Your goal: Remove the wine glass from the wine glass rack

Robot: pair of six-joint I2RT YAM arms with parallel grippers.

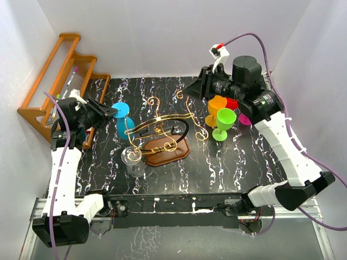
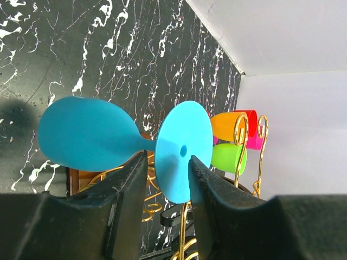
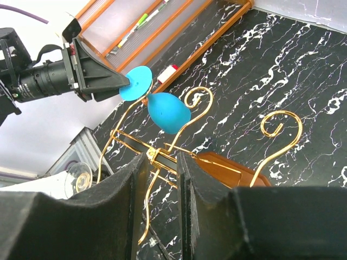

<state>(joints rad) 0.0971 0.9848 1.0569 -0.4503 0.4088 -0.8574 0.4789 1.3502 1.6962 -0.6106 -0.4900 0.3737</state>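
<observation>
A blue wine glass hangs upside down at the left end of the gold wire wine glass rack, which stands on a reddish-brown wooden base. My left gripper is at the glass's round foot. In the left wrist view the foot sits between the parted fingers of that gripper, with the bowl to the left. My right gripper hovers above the rack's right side, narrowly open and empty. Its wrist view looks down on the rack and the blue glass.
A clear glass stands on the black marbled table in front of the rack. Orange, green, red and pink cups cluster at the rack's right. An orange-brown stepped shelf leans at the far left.
</observation>
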